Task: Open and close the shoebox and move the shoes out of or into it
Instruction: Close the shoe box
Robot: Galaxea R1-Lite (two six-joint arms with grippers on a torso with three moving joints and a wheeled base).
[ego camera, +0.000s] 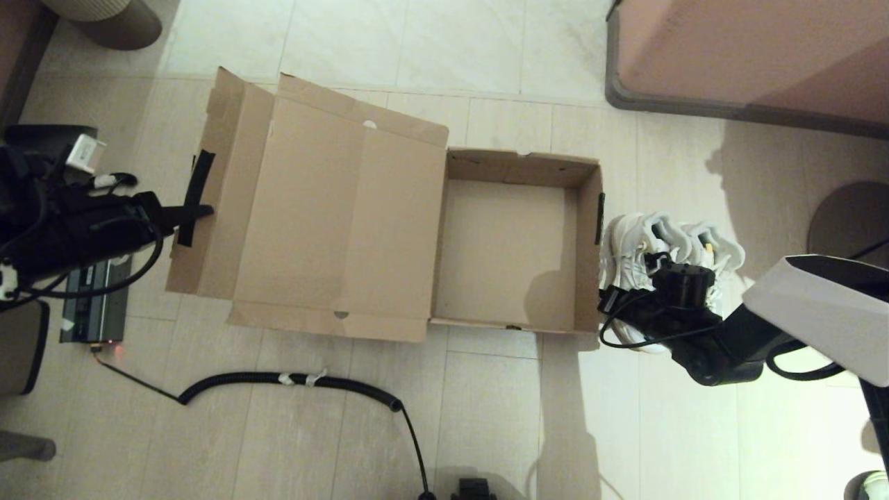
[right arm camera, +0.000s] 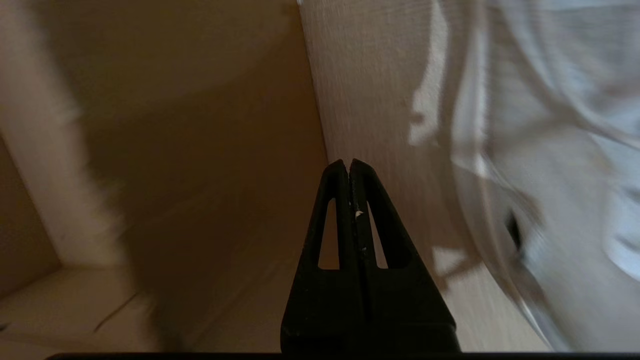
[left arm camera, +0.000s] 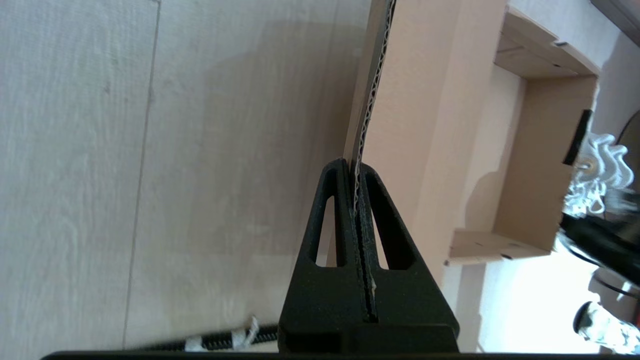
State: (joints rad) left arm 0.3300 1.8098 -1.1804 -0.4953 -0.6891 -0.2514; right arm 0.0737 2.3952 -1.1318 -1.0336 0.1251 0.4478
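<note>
The brown shoebox (ego camera: 517, 167) lies open and empty on the floor, its lid (ego camera: 333, 208) folded out flat to the left. My left gripper (ego camera: 203, 210) is shut on the edge of the lid's front flap (left arm camera: 367, 100), beside the dark tape strip (ego camera: 196, 182). The white shoes (ego camera: 660, 243) stand side by side on the floor just right of the box, blurred in the right wrist view (right arm camera: 550, 150). My right gripper (ego camera: 611, 300) is shut with nothing in it, low between the box's right wall (right arm camera: 200, 125) and the shoes.
A black coiled cable (ego camera: 292, 380) runs across the floor in front of the box. A dark power unit (ego camera: 94, 305) sits at the left under my left arm. A large piece of furniture (ego camera: 750, 55) fills the far right, with a round base (ego camera: 847, 219) beyond the shoes.
</note>
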